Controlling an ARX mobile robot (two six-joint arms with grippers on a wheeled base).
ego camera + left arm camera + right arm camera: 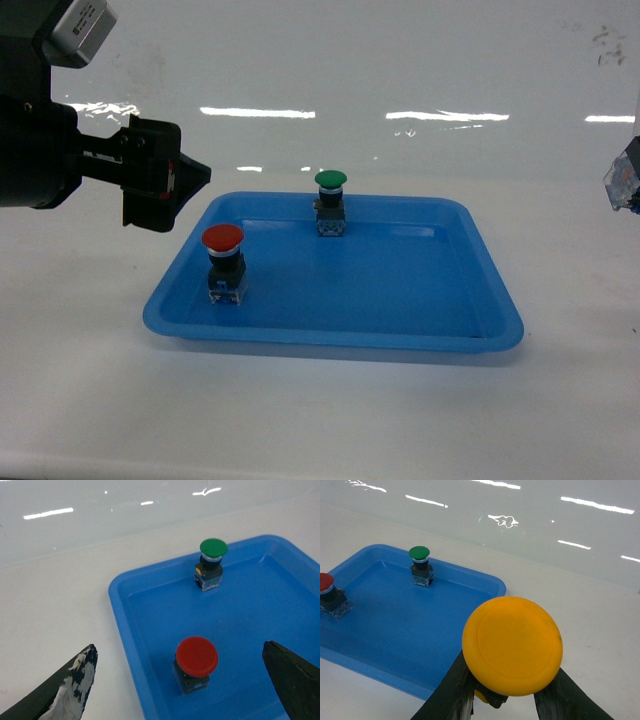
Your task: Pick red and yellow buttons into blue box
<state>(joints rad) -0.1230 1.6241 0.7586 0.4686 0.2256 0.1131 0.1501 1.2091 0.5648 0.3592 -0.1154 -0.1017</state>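
The red button (223, 262) stands upright at the front left of a shallow blue tray (400, 342). In the left wrist view the red button (196, 662) lies below and between the wide-apart fingers of my left gripper (179, 647), which is open and empty. In the head view the left gripper (200, 175) hovers above and left of the tray. My right gripper (502, 682) is shut on the yellow button (512, 645), held in the air past the tray's right edge with its cap facing the camera. The blue box is out of view.
A green-capped button (330, 200) stands at the back middle of the tray, also seen as the green button (212, 562) in the left wrist view. The tray's raised rim (120, 610) lies under my left finger's side. White tabletop surrounds the tray.
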